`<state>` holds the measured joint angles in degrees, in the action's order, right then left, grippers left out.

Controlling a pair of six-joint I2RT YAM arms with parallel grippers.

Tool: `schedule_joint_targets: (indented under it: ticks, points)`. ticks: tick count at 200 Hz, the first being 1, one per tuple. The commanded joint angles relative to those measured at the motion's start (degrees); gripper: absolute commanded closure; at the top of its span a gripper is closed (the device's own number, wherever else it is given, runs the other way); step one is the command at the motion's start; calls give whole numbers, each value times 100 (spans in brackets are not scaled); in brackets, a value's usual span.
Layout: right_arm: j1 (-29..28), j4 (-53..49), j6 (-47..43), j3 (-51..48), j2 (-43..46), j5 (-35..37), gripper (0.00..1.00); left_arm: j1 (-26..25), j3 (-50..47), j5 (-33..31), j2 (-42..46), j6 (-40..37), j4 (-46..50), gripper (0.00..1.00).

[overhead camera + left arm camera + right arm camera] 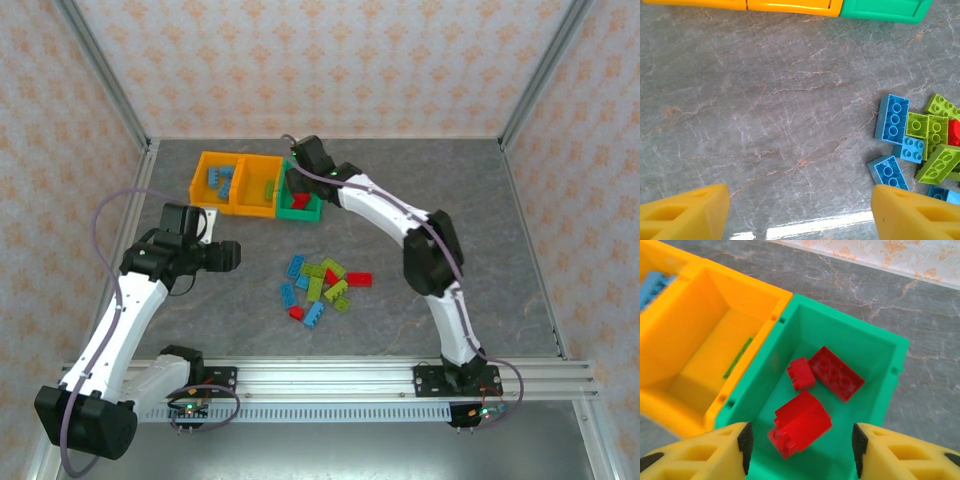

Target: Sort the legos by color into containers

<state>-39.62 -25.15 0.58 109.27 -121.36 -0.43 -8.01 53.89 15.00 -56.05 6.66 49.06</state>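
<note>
3 studded red legos (835,374) in glossy rect. green bin (852,322), veined table (920,390)

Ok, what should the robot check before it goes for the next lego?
1. Right jaws free of the red lego: ok, they are open and it lies in the green bin.
2. Green bin holds red only: ok, three red ones.
3. Right jaws lifted clear of the bin: ok, they are above it.
4. Left jaws open and empty: ok, above bare table.
5. Everything sorted: not ok, blue, lime and red legos wait in the pile.
</note>
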Motion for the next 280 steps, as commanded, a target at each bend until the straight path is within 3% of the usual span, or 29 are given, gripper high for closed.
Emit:
schedule_joint_targets:
  ticks: [1,20,38,78,103,172,246,280]
  points:
    - [-24,12,79,-764,1542,-248,41,-246,78,199,-9,785,75,27]
    - [-20,-189,109,-1290,2406,-278,39,-810,162,156,-60,1350,-70,31]
    - [-20,-264,327,-2028,3302,-64,37,-1687,382,-458,-185,1815,-89,33]
    - [-2,-226,1301,-4166,5397,1283,20,-3527,472,-1384,-953,2986,-746,38]
    - [37,-352,1715,-4977,6246,1797,10,-4179,475,-1502,-1832,3186,-1520,42]
    - [34,-913,1788,-4877,6318,1717,9,-4207,852,-1702,-3660,2577,-2097,46]
    - [40,-920,1786,-4839,6283,1660,8,-4200,796,-2059,-4181,2556,-2125,46]
    - [42,-920,1822,-4829,6257,1612,8,-4200,759,-1941,-4321,2537,-2207,55]
